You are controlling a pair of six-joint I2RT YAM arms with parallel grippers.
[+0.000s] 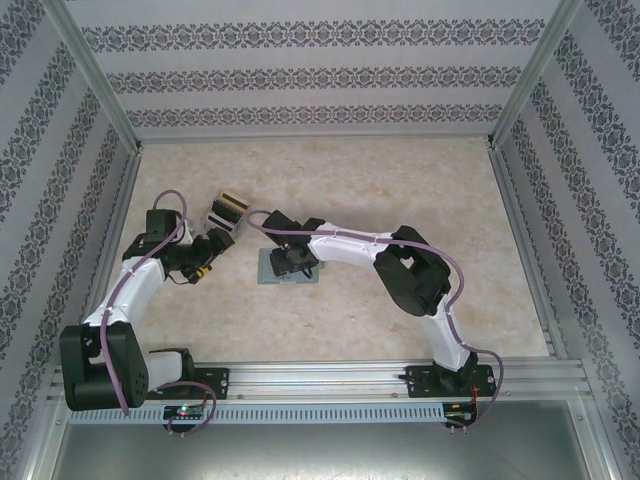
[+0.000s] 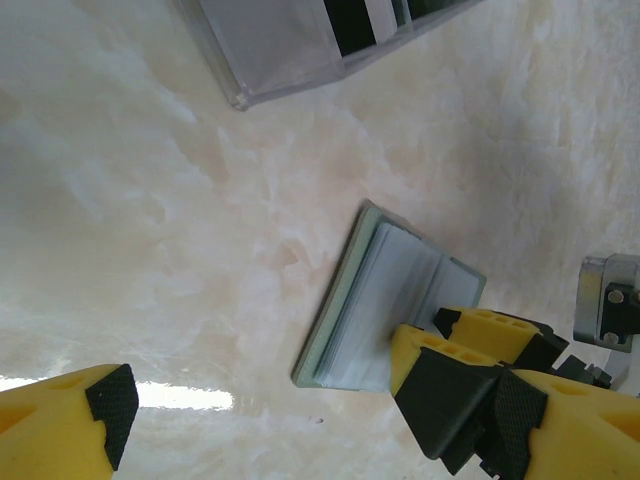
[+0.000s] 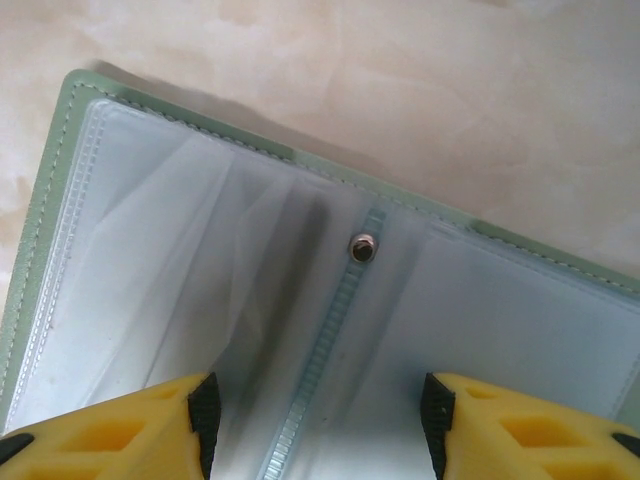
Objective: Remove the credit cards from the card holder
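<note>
The card holder (image 1: 270,273) lies open and flat on the table, grey-green outside with pale clear sleeves (image 3: 200,230) and a riveted centre spine. My right gripper (image 1: 293,262) is down on it, open, its tips standing either side of the spine (image 3: 315,420). In the left wrist view the holder (image 2: 370,290) shows with the right arm's yellow fingers (image 2: 500,330) on its near edge. My left gripper (image 1: 218,243) hovers open just left of the holder, nothing between its tips (image 2: 310,410). The credit cards are hidden; none can be made out in the sleeves.
A small clear box (image 1: 228,208) stands behind the left gripper, with dark and white striped flat things in it (image 2: 290,50). Patterned walls enclose the pale marbled table (image 1: 400,190). Bare tabletop stretches to the back and right.
</note>
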